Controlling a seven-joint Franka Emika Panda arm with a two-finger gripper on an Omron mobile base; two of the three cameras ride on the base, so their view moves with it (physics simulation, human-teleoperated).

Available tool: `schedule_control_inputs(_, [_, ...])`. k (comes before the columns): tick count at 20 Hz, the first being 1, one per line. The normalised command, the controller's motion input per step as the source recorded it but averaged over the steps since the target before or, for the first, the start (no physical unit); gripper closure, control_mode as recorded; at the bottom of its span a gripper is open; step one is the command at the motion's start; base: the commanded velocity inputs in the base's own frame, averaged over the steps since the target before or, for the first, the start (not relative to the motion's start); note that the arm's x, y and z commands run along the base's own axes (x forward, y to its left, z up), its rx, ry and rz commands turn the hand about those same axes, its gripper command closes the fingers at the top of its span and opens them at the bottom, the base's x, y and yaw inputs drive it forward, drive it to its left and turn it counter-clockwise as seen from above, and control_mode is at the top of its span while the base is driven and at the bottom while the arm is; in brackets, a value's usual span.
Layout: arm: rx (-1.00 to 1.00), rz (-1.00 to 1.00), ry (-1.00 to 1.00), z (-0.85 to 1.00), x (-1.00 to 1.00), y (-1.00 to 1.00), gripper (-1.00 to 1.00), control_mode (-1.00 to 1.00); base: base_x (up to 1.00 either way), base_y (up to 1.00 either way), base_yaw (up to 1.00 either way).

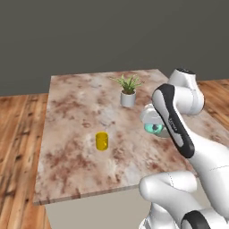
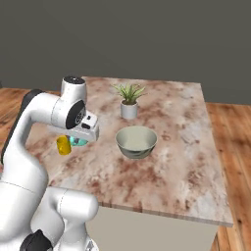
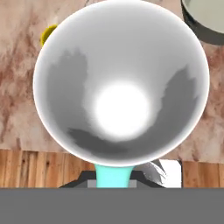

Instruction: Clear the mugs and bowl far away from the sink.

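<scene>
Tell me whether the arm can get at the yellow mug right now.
Probably not yet: the end effector looks occupied by the teal mug. The yellow mug stands open on the counter right beside it, nothing blocking it.

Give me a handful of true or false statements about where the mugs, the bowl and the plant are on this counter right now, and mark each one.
1. The teal mug sits right under the hand, its white inside facing the hand camera. True.
2. The yellow mug lies tipped on its side. False: it stands upright on the counter.
3. The bowl stands on the counter in front of the potted plant. True.
4. The yellow mug is inside the bowl. False: in the right base view it is well apart from the bowl, on the far side of the teal mug.
5. The plant pot holds a mug. False: it holds a green plant.
</scene>
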Motion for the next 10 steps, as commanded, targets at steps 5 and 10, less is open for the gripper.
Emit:
schedule_control_inputs(5, [-0.07,0.00,-0.01,-0.56,0.00,-0.17,1.00,-1.00,0.00,0.00,0.00])
schedule_control_inputs(10, [-0.03,-0.05,0.02,-0.44,0.00,-0.58,1.00,-1.00,0.00,0.00,0.00])
